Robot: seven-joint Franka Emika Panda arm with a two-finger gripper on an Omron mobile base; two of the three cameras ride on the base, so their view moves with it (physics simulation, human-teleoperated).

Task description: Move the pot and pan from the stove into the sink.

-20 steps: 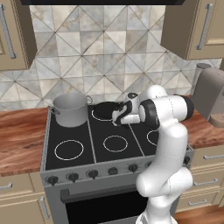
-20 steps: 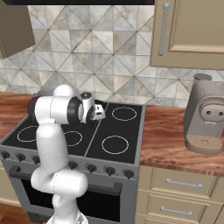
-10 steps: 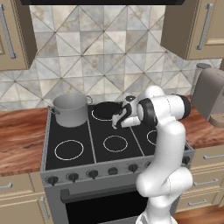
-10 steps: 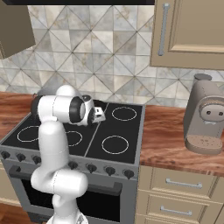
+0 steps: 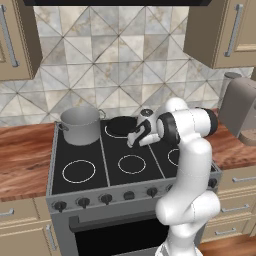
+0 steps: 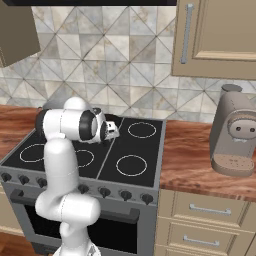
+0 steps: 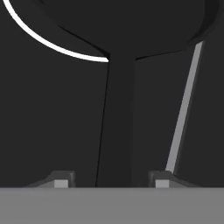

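Black pan [image 5: 121, 125] beside the pot [image 5: 80, 125]; we're straddling its handle [image 7: 116, 122] with gripper [image 7: 111, 181], jaws apart, not clamped.

Even, soft light is filling the kitchen, no clear source showing. Faint shadows are sitting under the pot [image 5: 80, 125] & the upper cabinets [image 6: 216, 37]. No glare is showing on the black stove [image 5: 102, 162] glass. Base views are looking crisp, no blur, no edge warp. Hand view is running very dark, the pan [image 7: 120, 30] barely separating from the cooktop; edges staying sharp.
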